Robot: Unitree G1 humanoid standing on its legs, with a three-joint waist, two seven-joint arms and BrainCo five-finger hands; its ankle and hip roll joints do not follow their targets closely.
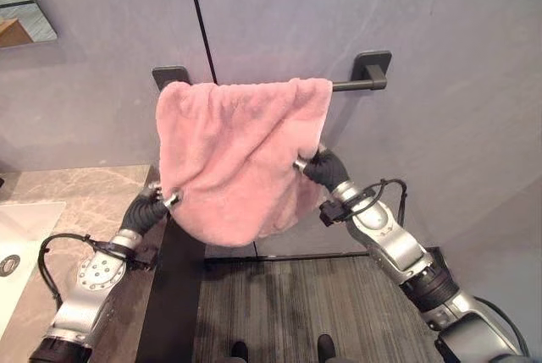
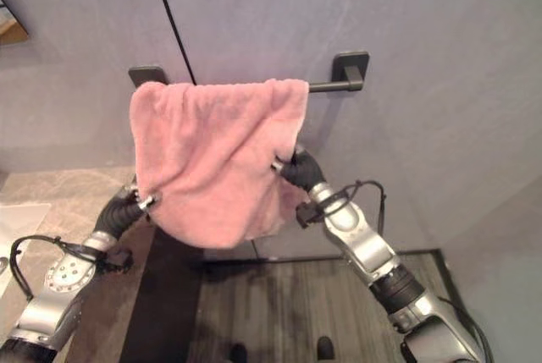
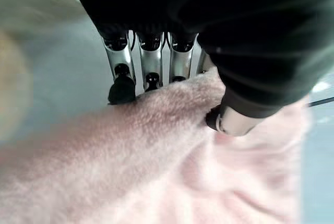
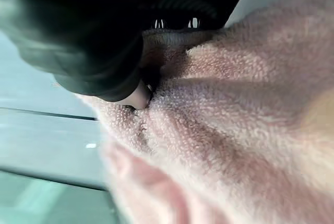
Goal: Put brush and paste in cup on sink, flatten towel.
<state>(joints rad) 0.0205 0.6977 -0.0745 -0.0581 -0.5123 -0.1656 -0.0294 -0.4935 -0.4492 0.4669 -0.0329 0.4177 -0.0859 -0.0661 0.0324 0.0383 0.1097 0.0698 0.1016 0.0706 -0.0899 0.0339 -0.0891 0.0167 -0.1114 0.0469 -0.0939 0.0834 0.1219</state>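
Grey wall [image 1: 440, 24], marble counter [image 1: 85, 194].

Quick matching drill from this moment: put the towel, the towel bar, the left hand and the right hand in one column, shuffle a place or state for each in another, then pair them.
1. towel
2. towel bar
3. left hand
4. right hand

A. black, fixed to the grey wall
B. pinching the towel's edge nearest the sink counter
C. pink, draped over the bar
D. at the towel's other edge

Pairs: 1-C, 2-A, 3-B, 4-D

Bathroom, pink towel [image 1: 241, 156] on wall-mounted rail [image 1: 360, 85], stone counter [image 1: 80, 198], white sink [image 1: 25, 228]
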